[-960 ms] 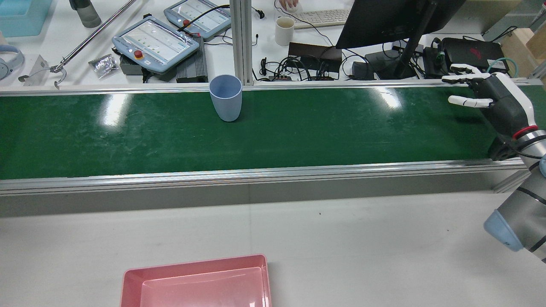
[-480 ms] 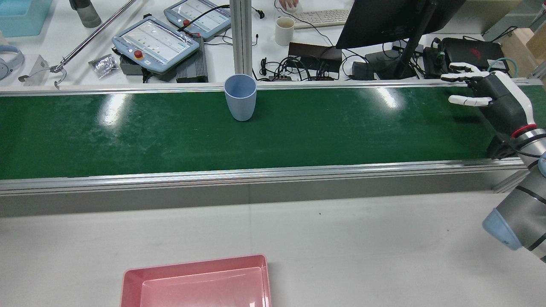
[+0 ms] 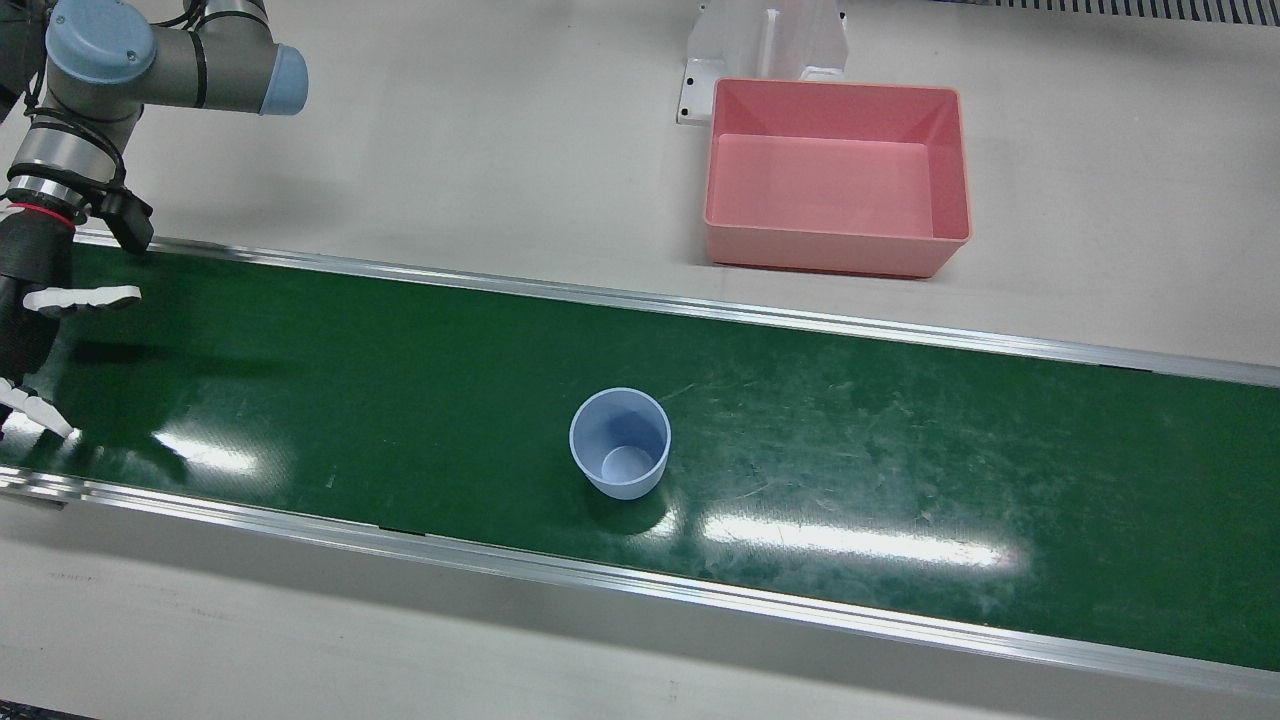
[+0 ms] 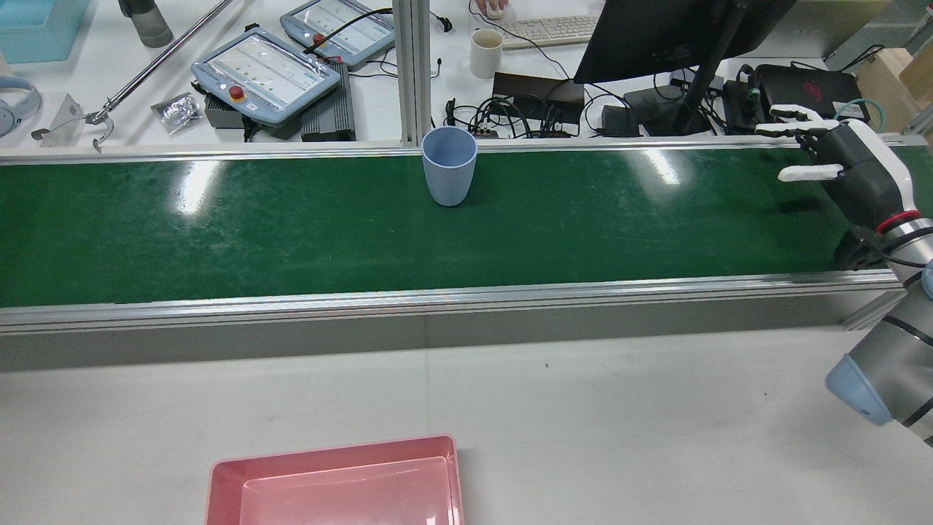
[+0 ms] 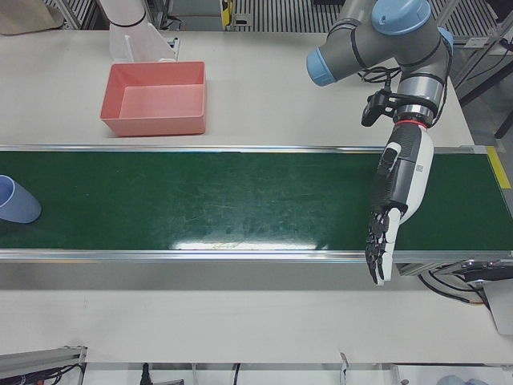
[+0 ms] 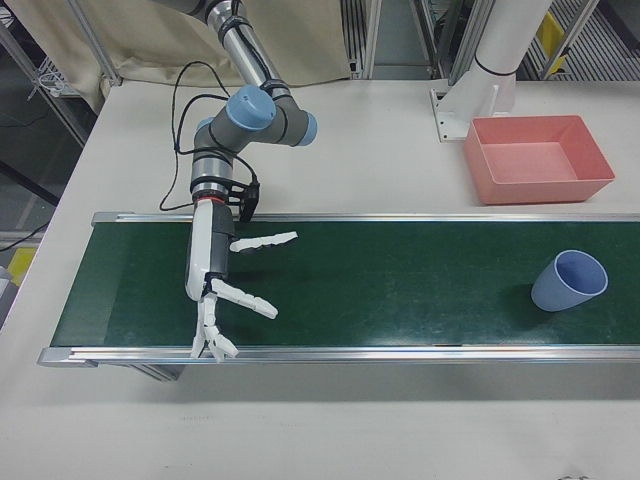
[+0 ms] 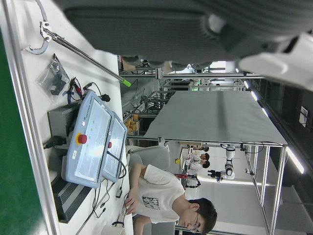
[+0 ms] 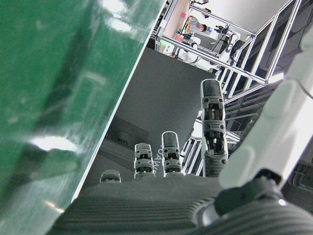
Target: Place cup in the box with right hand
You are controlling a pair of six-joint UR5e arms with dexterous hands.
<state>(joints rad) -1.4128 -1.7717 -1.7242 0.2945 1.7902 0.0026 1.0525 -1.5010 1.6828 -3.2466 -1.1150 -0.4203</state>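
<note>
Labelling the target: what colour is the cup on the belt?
Pale blue: the smooth plastic cup stands upright on the green conveyor belt, clearest in the front view.

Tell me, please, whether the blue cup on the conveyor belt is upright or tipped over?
Upright. The blue cup stands on its narrow base on the green belt, mouth open upward; the front view shows its empty bottom.

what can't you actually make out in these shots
- Pink box: rear view's bottom edge cuts off its near side.
- Blue cup: left-front view's left edge cuts it.
- Right hand: front view's left edge cuts it; whole in the right-front view.
- Left hand: its own view shows only a blurred dark underside, no cup or box.
</note>
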